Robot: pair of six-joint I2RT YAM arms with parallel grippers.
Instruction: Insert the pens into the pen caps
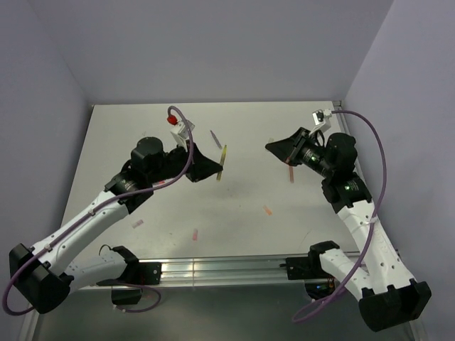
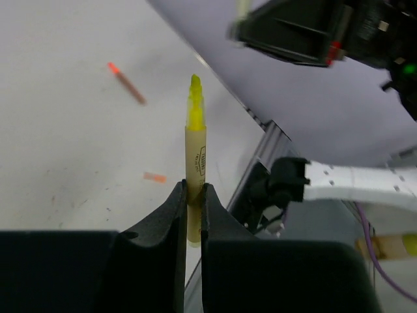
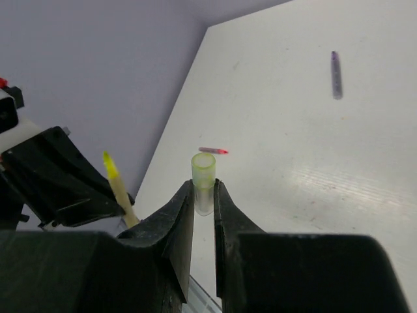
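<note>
In the left wrist view, closest in, the left gripper (image 2: 193,190) was clenched low on the barrel of the yellow pen (image 2: 195,143). It held the pen clear of the table (image 1: 234,241), with most of the barrel and the tip free. Across a gap to the pen's right, the right gripper (image 3: 204,190) was clamped around the pale yellow cap (image 3: 204,168), whose mouth pointed out past its fingers.

The pen stood tilted and did not yet look lined up with that mouth. To do the step well, I would bring the two axes into one line first and close the gap slowly. I would then push straight along the barrel, since any sideways load could lever the pen in its low grip.

The held cap's mouth looked open and empty. Three more caps lay loose on the near side of the yellow pen, well apart from it. These were a pink cap (image 1: 195,233), a pale purple cap (image 1: 138,223) further left and an orange cap (image 1: 268,210) to the right, and none had a pen in it. The orange-red pen (image 1: 291,174) lay on the table to the right of the yellow pen. The pink-red pen (image 3: 213,150) showed past the held cap. Farthest of all, just beyond the yellow pen, lay the dark grey-purple pen (image 1: 214,137).
</note>
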